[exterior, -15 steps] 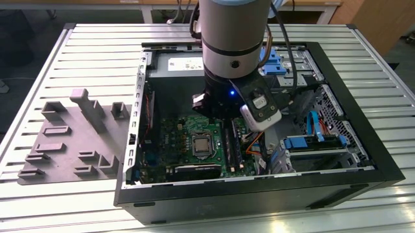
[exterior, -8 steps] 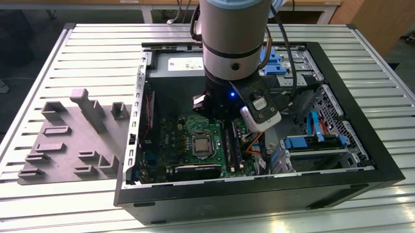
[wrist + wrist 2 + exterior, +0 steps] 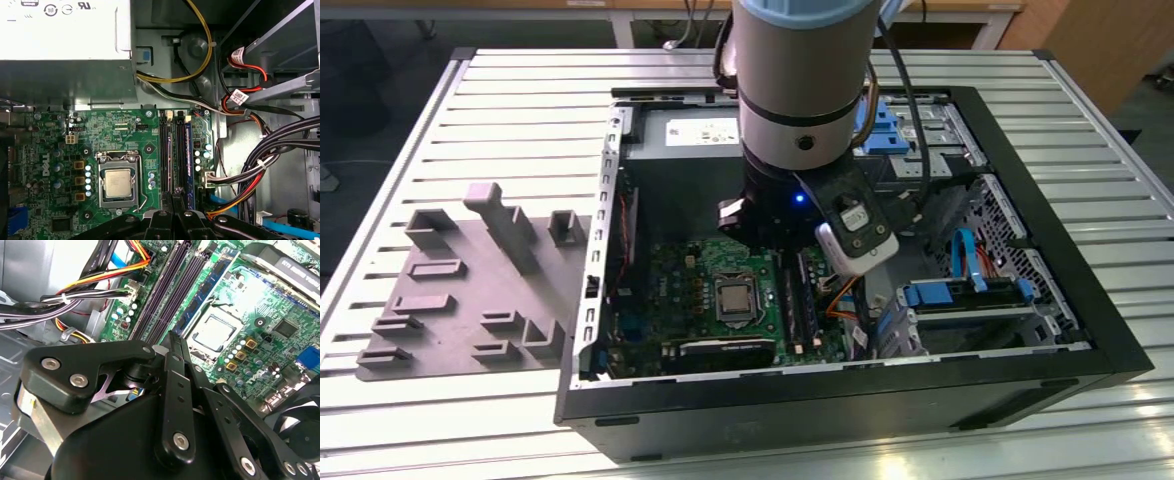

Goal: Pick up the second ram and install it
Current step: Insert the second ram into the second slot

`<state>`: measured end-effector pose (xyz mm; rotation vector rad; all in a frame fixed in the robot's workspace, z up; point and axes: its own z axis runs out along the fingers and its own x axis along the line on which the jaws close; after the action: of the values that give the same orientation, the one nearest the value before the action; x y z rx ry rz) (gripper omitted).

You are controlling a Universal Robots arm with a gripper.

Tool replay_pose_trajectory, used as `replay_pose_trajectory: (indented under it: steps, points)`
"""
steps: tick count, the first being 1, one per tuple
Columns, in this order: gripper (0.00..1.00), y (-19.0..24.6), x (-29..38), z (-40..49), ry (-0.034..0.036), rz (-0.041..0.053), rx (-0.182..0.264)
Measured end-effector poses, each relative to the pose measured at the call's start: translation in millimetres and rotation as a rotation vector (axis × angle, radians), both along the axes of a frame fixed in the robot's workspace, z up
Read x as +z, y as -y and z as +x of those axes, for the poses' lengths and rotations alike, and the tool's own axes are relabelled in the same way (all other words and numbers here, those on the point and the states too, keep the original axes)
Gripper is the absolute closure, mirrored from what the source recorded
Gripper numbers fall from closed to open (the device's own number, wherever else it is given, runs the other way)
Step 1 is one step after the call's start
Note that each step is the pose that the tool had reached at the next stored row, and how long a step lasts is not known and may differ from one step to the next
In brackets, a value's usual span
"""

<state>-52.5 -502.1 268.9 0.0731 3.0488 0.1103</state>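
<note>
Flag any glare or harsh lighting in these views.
Exterior view: lamp glare on the table slats; a blue light glows on the arm. Second wrist view: green board washed out, claw dark. First wrist view: evenly lit.

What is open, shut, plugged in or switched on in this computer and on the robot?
computer case: open, side cover off.
gripper: shut, above the green board.
memory stick: seated in a long slot.
other long slots: bare.
processor socket: closed over its chip.
light on the arm: glowing blue.
</note>
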Motion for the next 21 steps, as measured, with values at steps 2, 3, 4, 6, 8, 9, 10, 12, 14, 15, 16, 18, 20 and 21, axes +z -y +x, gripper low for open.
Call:
replay_pose_trajectory:
  steps: [2,3,4,6,8,9,10,12,14,15,16,18,20,21]
  points:
    - [0.89,0.0,-0.7,0.3,0.0000,0.0000,0.000]
    - [0.89,0.0,-1.1,0.4,0.0000,0.0000,0.000]
    - [0.89,0.0,-1.4,0.5,0.0000,0.0000,0.000]
    - [0.89,0.0,-2.1,0.7,0.0001,0.0001,0.000]
    - [0.89,0.0,-2.6,0.8,0.0000,0.0000,0.000]
    - [0.89,0.0,-2.9,0.9,0.0000,0.0000,0.000]
    - [0.89,0.0,-3.2,0.9,0.0000,0.0000,0.000]
    - [0.89,0.0,-3.9,1.0,0.0001,0.0001,0.000]
    - [0.89,0.0,-4.4,1.2,0.0000,0.0000,0.000]
    - [0.89,0.0,-4.7,1.2,0.0001,0.0001,0.000]
    - [0.89,0.0,-5.0,1.3,0.0001,0.0000,0.000]
    - [0.89,0.0,-5.5,1.5,0.0000,0.0000,0.000]
    - [0.89,0.0,-5.8,1.8,0.0000,0.0000,0.000]
    - [0.89,0.0,-6.0,1.9,0.0000,0.0000,0.000]
